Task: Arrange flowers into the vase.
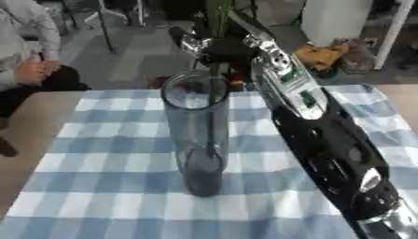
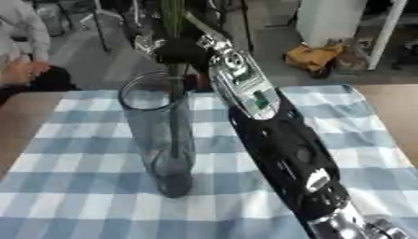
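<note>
**Q:** What lies at the left of the scene?

**A:** A wooden table (image 1: pixel 32 121) shows bare along its left edge. Most of its top is covered by a blue and white checked tablecloth (image 1: pixel 106 154). A seated person shows beyond the far left corner, touching nothing on the table.

**Q:** And moving toward the middle?

**A:** A tall clear glass vase (image 1: pixel 198 135) stands upright on the cloth, a little left of centre. Its round mouth is open at the top and its base looks darker. Inside it, a thin green flower stem (image 1: pixel 214 100) runs down from the mouth toward the bottom, standing nearly upright. Green stalks or leaves continue up past the top edge of the picture, so the bloom itself cannot be seen.

**Q:** Is anyone holding the stem?

**A:** The robot's right hand (image 1: pixel 222 48) sits directly above the mouth of the vase. Its dark fingers are open at the stem, not gripping it, just over the rim.

**Q:** What fills the right side?

**A:** The right arm (image 1: pixel 326 149) crosses the picture on a diagonal, from the lower right corner up to the hand. It is black near the bottom and silver nearer the wrist, and it passes just beside the vase on its right. The left hand appears in neither view.
</note>
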`<control>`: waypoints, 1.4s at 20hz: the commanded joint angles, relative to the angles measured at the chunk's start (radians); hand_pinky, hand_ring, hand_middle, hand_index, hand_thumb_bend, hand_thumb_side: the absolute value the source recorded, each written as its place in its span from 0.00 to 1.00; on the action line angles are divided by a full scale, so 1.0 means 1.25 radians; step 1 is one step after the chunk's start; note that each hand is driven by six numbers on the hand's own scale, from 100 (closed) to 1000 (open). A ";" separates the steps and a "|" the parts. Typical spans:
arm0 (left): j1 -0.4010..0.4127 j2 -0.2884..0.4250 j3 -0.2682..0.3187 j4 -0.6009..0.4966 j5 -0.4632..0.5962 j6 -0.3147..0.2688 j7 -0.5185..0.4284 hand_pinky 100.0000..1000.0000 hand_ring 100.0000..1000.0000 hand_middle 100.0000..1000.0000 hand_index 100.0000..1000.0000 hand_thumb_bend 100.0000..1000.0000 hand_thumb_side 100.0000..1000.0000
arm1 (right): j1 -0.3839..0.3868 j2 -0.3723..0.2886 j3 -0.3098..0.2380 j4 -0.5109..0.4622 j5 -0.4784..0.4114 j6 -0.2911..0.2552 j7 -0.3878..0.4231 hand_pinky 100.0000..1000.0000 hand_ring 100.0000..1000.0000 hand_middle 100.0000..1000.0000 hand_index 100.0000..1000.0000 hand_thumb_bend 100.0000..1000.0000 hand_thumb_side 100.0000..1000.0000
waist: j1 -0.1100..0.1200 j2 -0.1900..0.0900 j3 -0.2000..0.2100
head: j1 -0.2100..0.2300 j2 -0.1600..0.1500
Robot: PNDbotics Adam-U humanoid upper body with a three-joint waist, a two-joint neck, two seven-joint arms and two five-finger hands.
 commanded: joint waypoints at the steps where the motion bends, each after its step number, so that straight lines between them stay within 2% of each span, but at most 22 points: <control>1: -0.008 0.005 0.003 -0.015 0.004 0.000 -0.004 0.32 0.56 0.68 0.80 0.00 1.00 | -0.015 -0.003 0.001 -0.013 0.008 -0.006 -0.016 0.05 0.21 0.00 0.00 0.14 0.00 | 0.003 -0.015 -0.001 | -0.003 -0.009; 4: -0.008 0.005 0.003 -0.015 0.004 0.001 -0.005 0.33 0.56 0.68 0.80 0.00 1.00 | -0.015 -0.004 0.003 -0.022 0.035 -0.012 -0.048 0.10 0.26 0.00 0.00 0.08 0.00 | 0.004 -0.016 -0.001 | -0.004 -0.010; 7: -0.007 0.005 0.003 -0.015 0.005 0.001 -0.005 0.33 0.56 0.68 0.80 0.00 1.00 | -0.012 -0.004 0.005 -0.026 0.076 -0.021 -0.083 0.14 0.35 0.00 0.04 0.07 0.00 | 0.003 -0.017 0.000 | -0.003 -0.010; 8: -0.007 0.005 0.003 -0.015 0.005 0.001 -0.005 0.33 0.56 0.68 0.80 0.00 1.00 | -0.012 -0.004 0.006 -0.027 0.086 -0.024 -0.091 0.16 0.39 0.00 0.07 0.11 0.01 | 0.003 -0.018 0.000 | -0.003 -0.010; 11: -0.007 0.005 0.002 -0.015 0.005 0.002 -0.006 0.33 0.56 0.68 0.80 0.00 1.00 | -0.012 -0.004 0.010 -0.034 0.108 -0.034 -0.108 0.18 0.41 0.00 0.08 0.12 0.03 | 0.003 -0.019 -0.001 | 0.000 -0.011; 14: -0.007 0.006 0.003 -0.015 0.005 0.002 -0.006 0.33 0.56 0.68 0.80 0.00 1.00 | -0.010 -0.006 0.014 -0.036 0.129 -0.038 -0.116 0.20 0.45 0.00 0.11 0.20 0.04 | 0.003 -0.020 0.000 | -0.002 -0.011; 20: -0.006 0.006 0.002 -0.015 0.006 0.003 -0.008 0.33 0.56 0.68 0.80 0.00 1.00 | -0.007 -0.007 0.016 -0.044 0.166 -0.049 -0.127 0.23 0.50 0.00 0.14 0.30 0.07 | 0.004 -0.021 -0.001 | -0.011 -0.014; 26: -0.005 0.006 0.001 -0.015 0.007 0.005 -0.009 0.33 0.56 0.68 0.80 0.00 1.00 | -0.007 -0.010 0.021 -0.053 0.211 -0.066 -0.147 0.25 0.53 0.00 0.16 0.37 0.13 | 0.004 -0.025 -0.001 | -0.011 -0.016; 28: -0.004 0.006 0.001 -0.015 0.007 0.005 -0.010 0.33 0.56 0.68 0.80 0.00 1.00 | -0.006 -0.011 0.021 -0.055 0.230 -0.071 -0.152 0.26 0.54 0.00 0.17 0.37 0.14 | 0.005 -0.026 -0.001 | -0.011 -0.016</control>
